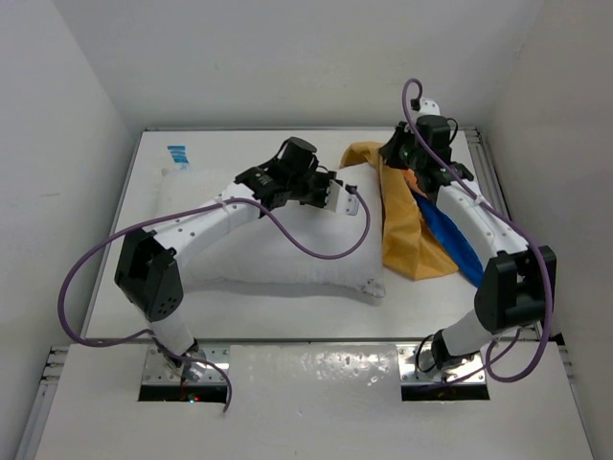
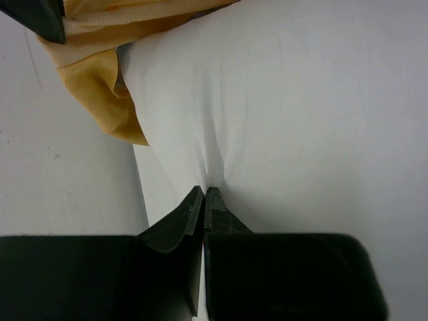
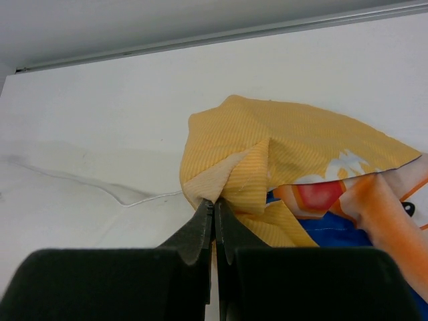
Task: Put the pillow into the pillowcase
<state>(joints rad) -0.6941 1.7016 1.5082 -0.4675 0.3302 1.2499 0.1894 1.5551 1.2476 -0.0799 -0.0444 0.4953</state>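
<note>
The white pillow [image 1: 278, 254] lies across the table's middle and left, with its blue tag [image 1: 177, 155] at the far left corner. My left gripper [image 1: 352, 201] is shut on a pinch of the pillow's cloth at its far right edge [image 2: 204, 192]. The pillowcase [image 1: 402, 230] lies crumpled just right of the pillow, orange side up, with blue [image 1: 450, 240] showing under my right arm. My right gripper [image 1: 393, 153] is shut on a fold of the orange cloth [image 3: 214, 202] at the case's far end, next to the pillow [image 3: 67, 221]. The orange cloth [image 2: 100, 73] touches the pillow's corner.
White walls [image 1: 86, 86] enclose the table on the left, back and right. A metal rail [image 1: 493, 182] runs along the right edge. Purple cables [image 1: 316, 244] loop from both arms over the pillow and beside the right arm.
</note>
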